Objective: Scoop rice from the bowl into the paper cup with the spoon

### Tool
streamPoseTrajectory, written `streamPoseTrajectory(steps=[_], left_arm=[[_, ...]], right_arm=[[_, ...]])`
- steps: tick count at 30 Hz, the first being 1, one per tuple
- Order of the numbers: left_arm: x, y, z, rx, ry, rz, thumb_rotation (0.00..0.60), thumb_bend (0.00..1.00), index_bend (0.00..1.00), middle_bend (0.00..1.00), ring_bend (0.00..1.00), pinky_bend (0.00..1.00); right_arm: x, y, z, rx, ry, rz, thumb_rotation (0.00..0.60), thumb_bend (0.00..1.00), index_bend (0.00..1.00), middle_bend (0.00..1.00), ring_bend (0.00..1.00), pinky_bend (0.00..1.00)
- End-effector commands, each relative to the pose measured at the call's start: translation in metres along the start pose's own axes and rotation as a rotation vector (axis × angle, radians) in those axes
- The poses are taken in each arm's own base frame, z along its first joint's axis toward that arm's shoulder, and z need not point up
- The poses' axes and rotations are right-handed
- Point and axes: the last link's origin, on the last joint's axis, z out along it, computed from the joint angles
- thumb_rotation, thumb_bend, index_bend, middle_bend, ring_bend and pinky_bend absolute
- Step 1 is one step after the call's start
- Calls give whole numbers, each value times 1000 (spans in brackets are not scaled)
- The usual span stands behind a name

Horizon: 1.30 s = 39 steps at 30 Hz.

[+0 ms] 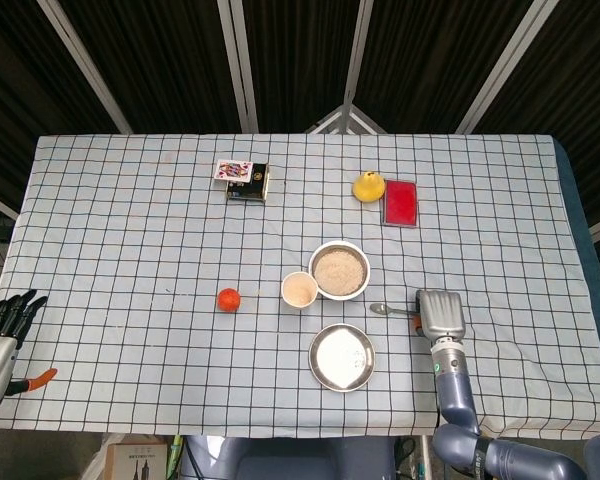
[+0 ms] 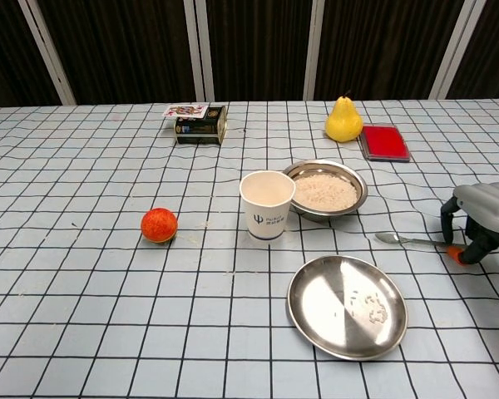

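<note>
A metal bowl of rice [image 1: 339, 269] [image 2: 325, 190] stands at the table's middle right, with the white paper cup [image 1: 299, 290] [image 2: 267, 204] touching its left side. The spoon [image 1: 389, 311] [image 2: 402, 240] lies to the right of them, its metal scoop pointing left and its handle end under my right hand [image 1: 439, 316] [image 2: 479, 218]. That hand's fingers curl down around the handle and grip it. My left hand [image 1: 2, 333] hangs off the table's near-left corner with fingers spread, holding nothing.
A steel plate [image 1: 342, 357] [image 2: 347, 306] with a few rice grains on it sits in front of the cup. A small orange fruit [image 2: 159, 225] lies to the left. A pear [image 2: 343, 120], a red box [image 2: 383, 141] and a card box [image 2: 200, 125] are at the back.
</note>
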Motion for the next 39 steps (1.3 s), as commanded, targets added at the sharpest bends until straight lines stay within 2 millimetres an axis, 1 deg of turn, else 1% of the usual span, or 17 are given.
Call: streamPoseTrajectory(steps=[1,16,20,28,39], left_arm=[[0,0,0,0,0,0,600,0,0,0,0,0],[0,0,0,1,-3,2,600,0,0,0,0,0],[0,0,0,2,-4,1,600,0,0,0,0,0],[0,0,0,2,-6,0,600,0,0,0,0,0],[-1,0,0,4,-8,0,600,0,0,0,0,0]], right_arm=[[1,0,-1,2,3,1,600,459,546,974,1000,1000],[3,0,-1,2,0,3,600,458,545,974,1000,1000],[3,0,-1,0,-2,3,600,459,518,974,1000,1000],[3,1,-1,-6,-12,-8,600,458,496,974,1000,1000],[2,3,0,-17,-18,-13,600,458,496,974,1000,1000]])
